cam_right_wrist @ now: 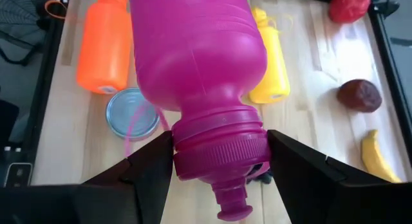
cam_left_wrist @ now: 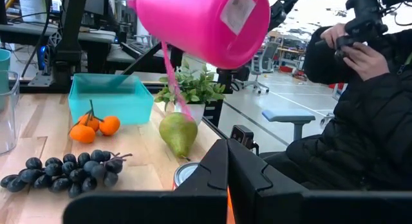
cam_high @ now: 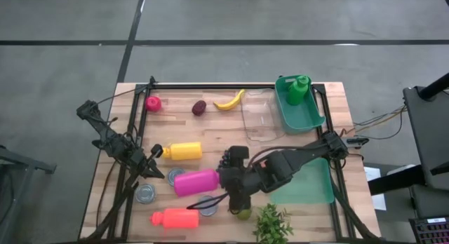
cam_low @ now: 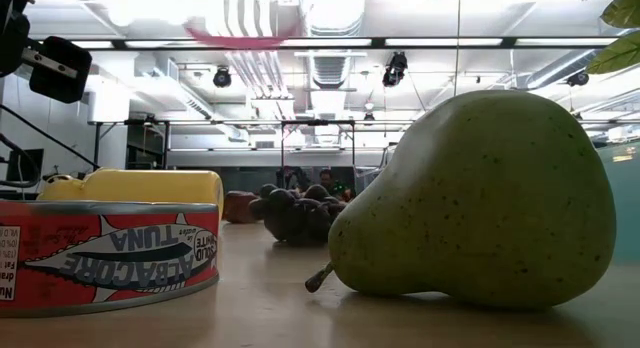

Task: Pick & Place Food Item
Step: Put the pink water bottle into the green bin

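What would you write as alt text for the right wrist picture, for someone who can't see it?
The right gripper holds a magenta bottle by its neck, lifted above a wooden table. Below lie an orange bottle, a yellow bottle, a round tin can, a banana and a dark plum.

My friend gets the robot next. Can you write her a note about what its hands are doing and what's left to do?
Right end effector: part open around the pink bottle, holding it up off the table near the front middle.
Left end effector: shut, empty, waiting on the left side.
Food: pear at the front edge by the plant; grapes and oranges nearby; banana at the back.
Done: bottle lifted only; no food looks moved.
Left: probably put the bottle down, then pick and place a food item.
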Robot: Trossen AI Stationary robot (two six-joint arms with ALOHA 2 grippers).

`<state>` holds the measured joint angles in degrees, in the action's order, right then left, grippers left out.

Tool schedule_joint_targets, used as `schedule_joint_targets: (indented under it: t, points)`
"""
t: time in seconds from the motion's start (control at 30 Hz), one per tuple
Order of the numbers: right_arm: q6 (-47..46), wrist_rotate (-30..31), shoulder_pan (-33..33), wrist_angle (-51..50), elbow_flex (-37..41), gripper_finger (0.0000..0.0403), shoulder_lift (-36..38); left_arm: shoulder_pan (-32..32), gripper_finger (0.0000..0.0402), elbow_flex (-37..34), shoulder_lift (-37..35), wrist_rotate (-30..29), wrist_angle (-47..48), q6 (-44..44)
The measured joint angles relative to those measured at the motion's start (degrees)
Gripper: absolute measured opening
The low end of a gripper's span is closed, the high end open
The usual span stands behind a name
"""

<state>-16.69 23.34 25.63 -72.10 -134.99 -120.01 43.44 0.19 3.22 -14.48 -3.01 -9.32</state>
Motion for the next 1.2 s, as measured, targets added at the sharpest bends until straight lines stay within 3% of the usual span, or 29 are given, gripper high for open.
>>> schedule_joint_targets:
  t: [0.27, 0.7, 1.2]
  points:
    - [-4.1, 0.4, 0.0, -5.9, 0.0, 0.0230, 0.1, 0.0, 0.0000, 0.0, 0.0, 0.0, 0.0, 0.0]
    - [-23.0, -8.1, 0.0, -17.8, 0.1, 0.0230, 1.1, 0.0, 0.0000, 0.0, 0.0, 0.0, 0.0, 0.0]
    - [-22.1, -9.1, 0.0, -17.9, 0.3, 0.0230, 1.6, 0.0, 0.0000, 0.0, 0.0, 0.0, 0.0, 0.0]
